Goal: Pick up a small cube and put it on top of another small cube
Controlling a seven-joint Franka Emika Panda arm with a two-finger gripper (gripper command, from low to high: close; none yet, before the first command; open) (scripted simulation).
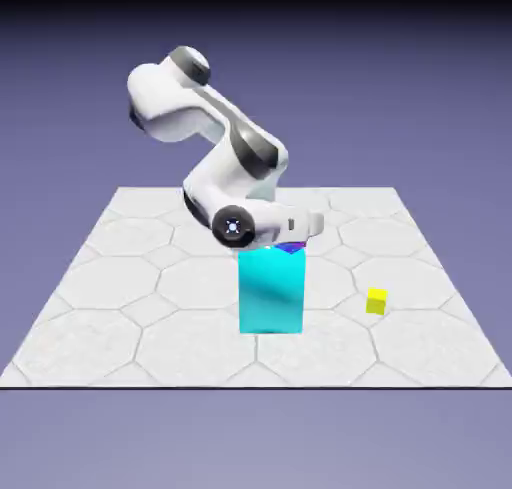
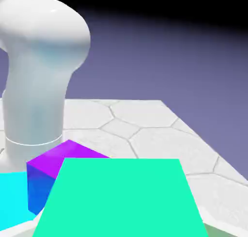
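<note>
One arm point(image 1: 215, 127) is seen folded low over the table point(image 1: 120, 277), its hand point(image 1: 275, 225) turned sideways just above the cyan block point(image 1: 271, 292). In the hand view the green cube point(image 2: 121, 197) fills the lower frame where the fingertips would show, so it is probably pinched, though the fingers are hidden. A purple block point(image 2: 60, 161) lies just behind it. A yellow cube point(image 1: 376, 301) sits apart, to the exterior view's right.

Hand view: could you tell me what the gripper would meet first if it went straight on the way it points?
Most likely the green cube: it fills the bottom middle, hiding the fingers, right in front of the gripper. The purple cube lies beyond, left; depth is unclear.
</note>
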